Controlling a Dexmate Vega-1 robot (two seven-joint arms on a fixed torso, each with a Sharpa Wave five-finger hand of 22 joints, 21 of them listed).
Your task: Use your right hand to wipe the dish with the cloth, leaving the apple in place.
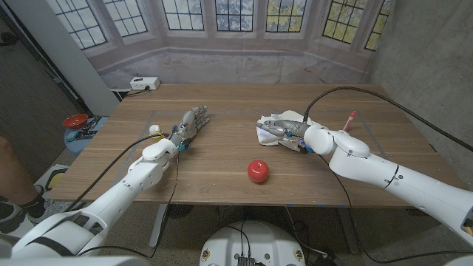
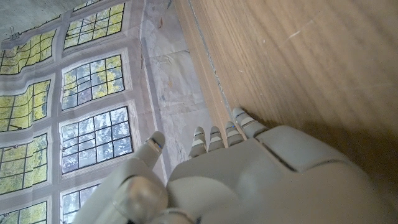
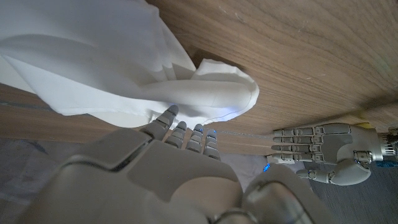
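Observation:
A crumpled white cloth [image 1: 272, 123] [image 3: 93, 68] lies on the wooden table [image 1: 222, 159], right of the middle. My right hand [image 1: 287, 133] [image 3: 161, 168] reaches over it from the right. Its fingers [image 3: 186, 134] are stretched out and their tips touch the cloth's near fold, gripping nothing. The red apple [image 1: 257, 171] sits on bare wood nearer the front edge, apart from the cloth and the hand. My left hand [image 1: 189, 125] [image 2: 249, 168] is on the table's left half with its fingers straight and nothing in it; it also shows as the left hand [image 3: 323, 152] beyond the cloth.
A thin pink stick [image 1: 349, 120] lies behind my right forearm. A white power strip [image 1: 144, 83] sits at the far left corner. Off the table's left edge is a stool with a red object [image 1: 74, 120], and a person's leg [image 1: 11, 177].

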